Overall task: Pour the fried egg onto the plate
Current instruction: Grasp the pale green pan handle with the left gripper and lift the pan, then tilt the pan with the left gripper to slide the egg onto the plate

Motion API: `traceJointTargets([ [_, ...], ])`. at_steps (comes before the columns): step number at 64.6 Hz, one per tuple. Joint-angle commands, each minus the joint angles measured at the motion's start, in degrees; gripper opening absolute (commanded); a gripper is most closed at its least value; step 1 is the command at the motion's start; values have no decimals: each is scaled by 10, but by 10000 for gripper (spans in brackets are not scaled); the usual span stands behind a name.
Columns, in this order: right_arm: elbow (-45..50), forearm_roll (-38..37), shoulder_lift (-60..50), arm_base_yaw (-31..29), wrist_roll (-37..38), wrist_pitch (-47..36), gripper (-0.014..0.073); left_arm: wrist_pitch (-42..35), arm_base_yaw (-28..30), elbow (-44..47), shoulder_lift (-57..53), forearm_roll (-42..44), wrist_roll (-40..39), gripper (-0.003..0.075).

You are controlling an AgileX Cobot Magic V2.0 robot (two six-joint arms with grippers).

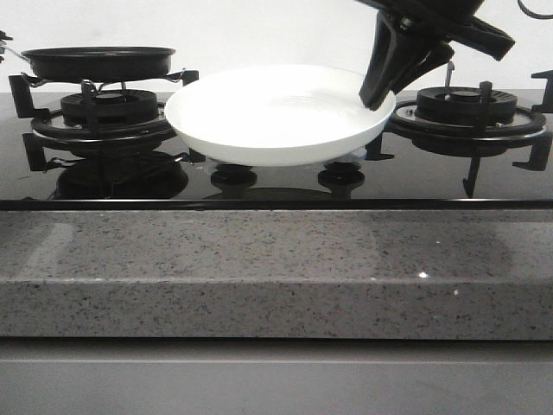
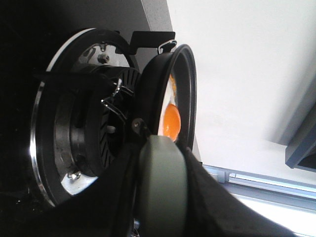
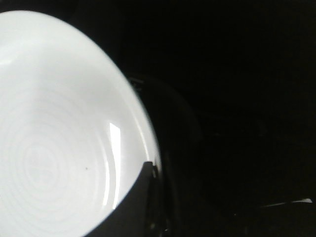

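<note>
The white plate point(image 1: 275, 112) is held just above the middle of the black glass hob point(image 1: 259, 186), near the far edge of the grey speckled counter point(image 1: 276, 268). The right gripper point(image 1: 380, 93) comes down from the upper right and pinches the plate's right-hand rim, one finger inside the bowl and one outside, so the claw is clenched on the rim. In the right wrist view a dark fingertip point(image 3: 140, 192) laps over the plate's edge. The plate looks slightly raised off the hob knobs point(image 1: 233, 177) below it, probably so that it can be presented as a landing spot rather than left to rock on them.

The black frying pan point(image 1: 99, 60) sits level on the left burner point(image 1: 108, 112), toward the far left corner. The fried egg point(image 2: 170, 121) lies inside it: the left wrist view shows its orange yolk and a strip of white against the pan's inner wall. The front view hides the egg behind the pan's rim.

The left gripper point(image 2: 163, 197) is close on the pan's green-grey handle point(image 2: 163, 168), dark finger shapes on both sides of it, yet whether it grips or merely brackets the handle I cannot tell. Nothing has been poured; the plate is bare. The pan and plate are near one another but not touching, so the pan must be lifted across and tilted over the plate's centre.
</note>
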Motion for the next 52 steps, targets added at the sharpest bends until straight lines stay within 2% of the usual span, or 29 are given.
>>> traceJointTargets([
  [1, -16, 19, -26, -2, -5, -22, -67, 43, 1, -17, -29, -73, 14, -19],
  [13, -16, 19, -26, -2, -5, -22, -67, 80, 1, -17, -34, -117, 56, -19],
  [30, -16, 19, -26, -2, -5, -22, -67, 70, -1, -17, -86, -100, 83, -19],
  [41, -16, 19, -26, -2, -5, -22, -67, 13, -25, -17, -143, -53, 91, -19],
  [52, -16, 19, -26, -2, -5, -22, -67, -65, -80, -17, -203, 3, 91, -19],
])
